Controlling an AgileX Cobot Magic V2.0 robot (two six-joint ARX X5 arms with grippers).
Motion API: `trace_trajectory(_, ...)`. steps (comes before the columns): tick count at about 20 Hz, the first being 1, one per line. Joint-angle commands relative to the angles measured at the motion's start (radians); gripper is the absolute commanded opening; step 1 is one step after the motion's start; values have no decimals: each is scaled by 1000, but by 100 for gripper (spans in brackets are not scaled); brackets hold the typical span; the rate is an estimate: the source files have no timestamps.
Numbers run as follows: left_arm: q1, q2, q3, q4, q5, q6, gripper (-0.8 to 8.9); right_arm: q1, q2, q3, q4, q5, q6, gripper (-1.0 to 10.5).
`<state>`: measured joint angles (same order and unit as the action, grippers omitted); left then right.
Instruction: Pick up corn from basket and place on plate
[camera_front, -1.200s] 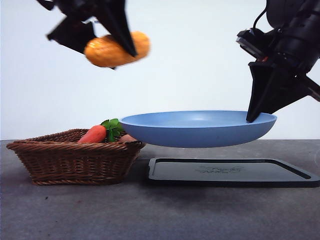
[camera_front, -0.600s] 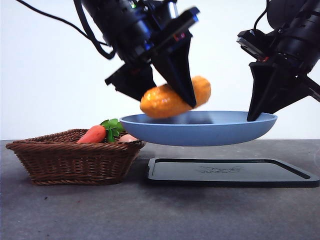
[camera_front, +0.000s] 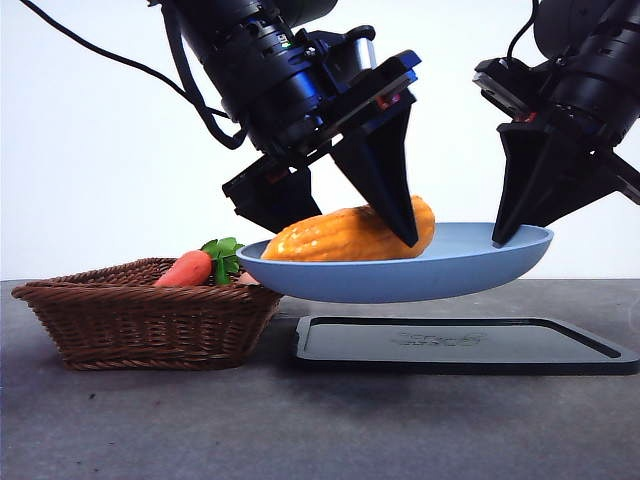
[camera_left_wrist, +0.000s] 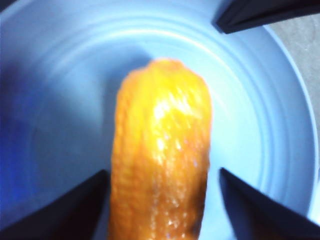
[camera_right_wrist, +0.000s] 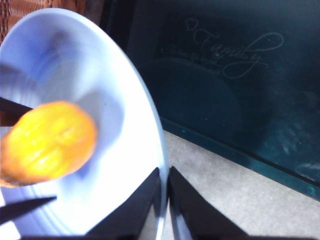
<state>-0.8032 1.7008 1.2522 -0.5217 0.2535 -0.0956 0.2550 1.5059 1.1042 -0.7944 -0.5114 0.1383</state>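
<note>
Two jaws of the left gripper (camera_left_wrist: 160, 200) flank the corn (camera_front: 350, 236), gaps showing either side, so seemingly loosened. Corn lies in the plate (camera_front: 480, 270), its underside hidden by the rim. Right gripper (camera_right_wrist: 164, 200) pinches that rim, plate aloft over the tray (camera_front: 460, 345); basket (camera_front: 140, 320) beside.

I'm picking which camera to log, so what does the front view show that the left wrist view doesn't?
Only the front view shows the basket with its carrot, the black tray, and the plate held in the air above it. Only the left wrist view shows gaps between the corn and the left gripper's jaws. Both show the corn on the plate and the right gripper at its rim.
</note>
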Motion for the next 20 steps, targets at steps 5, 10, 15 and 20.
trace_trajectory(5,-9,-14,32,-51,0,8,431,4,11,23,9,-11,3,2)
trace_trajectory(10,-8,-62,116,-116,1,10,431,4,11,23,9,-7,3,2)
trace_trajectory(15,-8,-82,249,-221,1,34,431,0,11,23,29,-4,4,2)
trace_trajectory(20,4,-103,330,-276,1,39,431,-43,12,23,71,-4,4,2)
